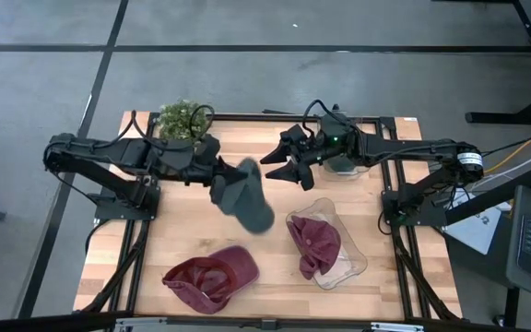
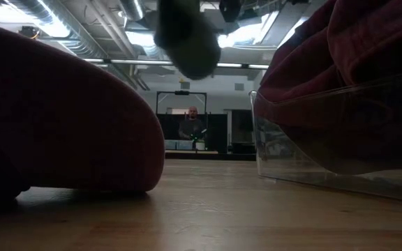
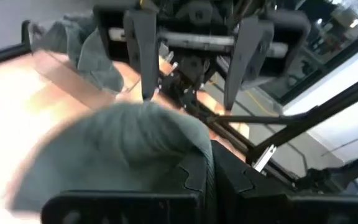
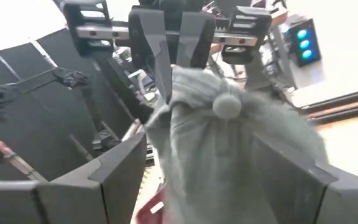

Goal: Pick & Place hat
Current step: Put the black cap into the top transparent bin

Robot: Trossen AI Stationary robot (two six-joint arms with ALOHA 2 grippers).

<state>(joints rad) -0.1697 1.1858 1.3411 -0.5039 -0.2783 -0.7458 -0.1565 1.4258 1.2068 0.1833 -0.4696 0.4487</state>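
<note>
A slatted wooden table (image 1: 182, 249) stands on a grey floor, with a potted plant (image 1: 184, 118) at its back edge. Above its middle, the left gripper (image 1: 221, 175) is clamped tight on a grey cap (image 1: 245, 198), which hangs in the air just below and in front of its fingers. The right gripper (image 1: 289, 162), spread wide and empty, faces it just beside the cap's crown. A clear tray (image 1: 353, 263) holding a maroon cap (image 1: 316, 242) lies nearer the front, with another maroon cap (image 1: 212, 275) on bare wood. A clean handover probably wants the right fingers around the fabric before the left lets go. Only the right wrist view shows the cap's top button (image 4: 227, 105); only the low view shows a person (image 2: 191, 125) far behind.
</note>
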